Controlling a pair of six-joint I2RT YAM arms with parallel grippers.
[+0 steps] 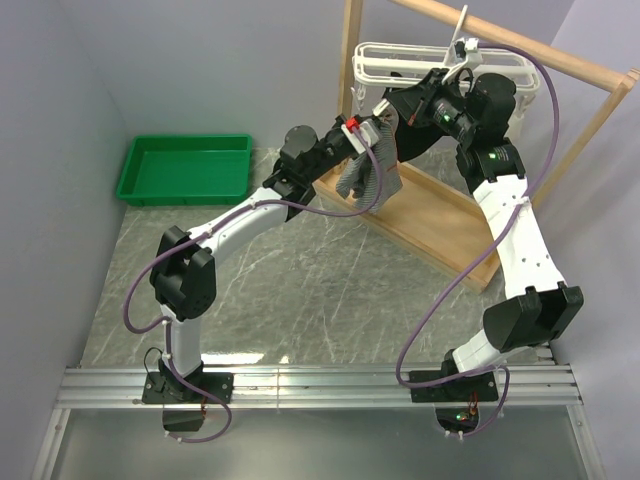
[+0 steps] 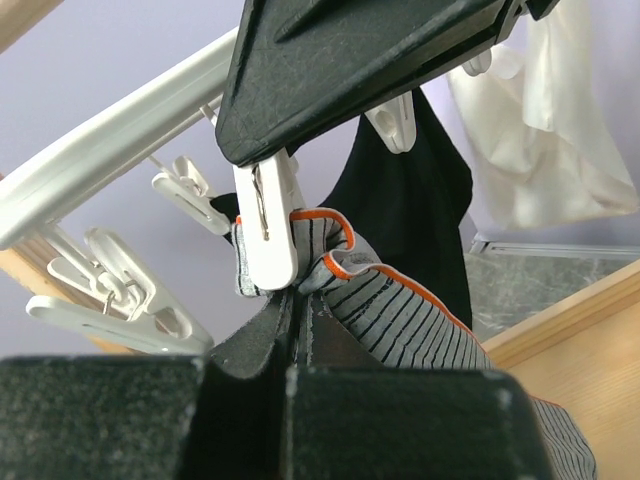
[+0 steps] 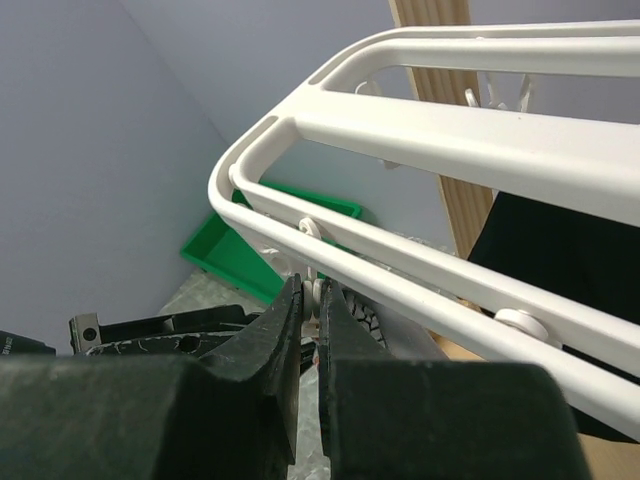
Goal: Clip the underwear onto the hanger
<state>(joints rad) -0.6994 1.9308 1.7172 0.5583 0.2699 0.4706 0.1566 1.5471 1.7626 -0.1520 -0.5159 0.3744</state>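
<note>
Both tools clamped: left tool (image 2: 298, 305) on underwear (image 2: 400, 315), right tool (image 3: 310, 290) on clip (image 2: 268, 235) beside black garment (image 2: 410, 200).

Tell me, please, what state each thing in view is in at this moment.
underwear, lifted, waistband gripped, meeting a clip.
clip, pinched at its top, tip at the waistband.
left gripper, jaws shut on the underwear.
right gripper, jaws shut on the clip.
hanger, hanging from the wooden rack.
black garment, hanging on the hanger.
white cloth, hanging.
</note>
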